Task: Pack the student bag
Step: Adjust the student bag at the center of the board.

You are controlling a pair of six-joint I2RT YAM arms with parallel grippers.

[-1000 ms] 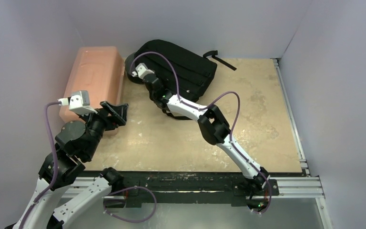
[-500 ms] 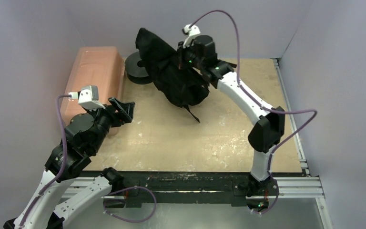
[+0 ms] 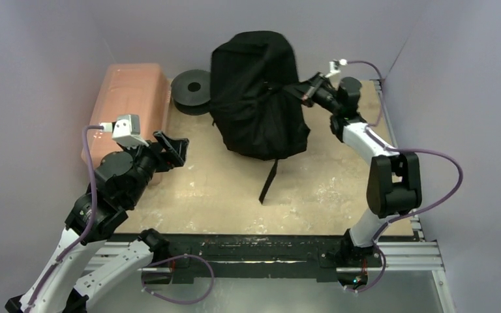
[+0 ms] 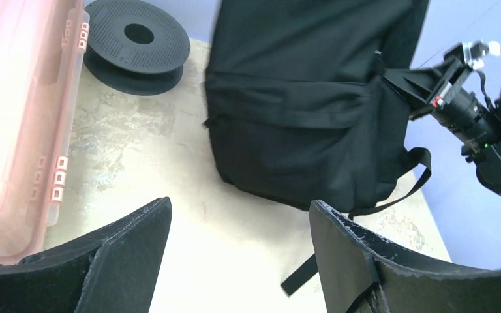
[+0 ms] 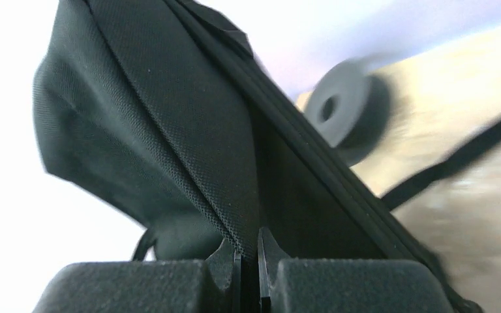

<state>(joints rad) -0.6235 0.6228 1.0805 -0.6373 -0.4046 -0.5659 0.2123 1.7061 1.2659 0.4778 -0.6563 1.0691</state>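
One table point(image 3: 339, 182) carries everything. One student bag point(image 3: 258, 104) stands upright at the table's far middle with its top raised; I cannot tell whether its bottom rests on the wood. One pink translucent box point(image 3: 127, 104) lies well to the bag's left. One black spool point(image 3: 192, 91) lies flat just left of the bag, between bag and box.

There are two grippers. The right gripper point(image 3: 303, 88), at the bag's right side, has its jaws pressed together on a fold of bag fabric. The left gripper point(image 3: 171, 149) hovers left of the bag on its near side, jaws spread wide, holding nothing.

One loose strap point(image 3: 269, 182) trails from the bag's lower edge on its near side.
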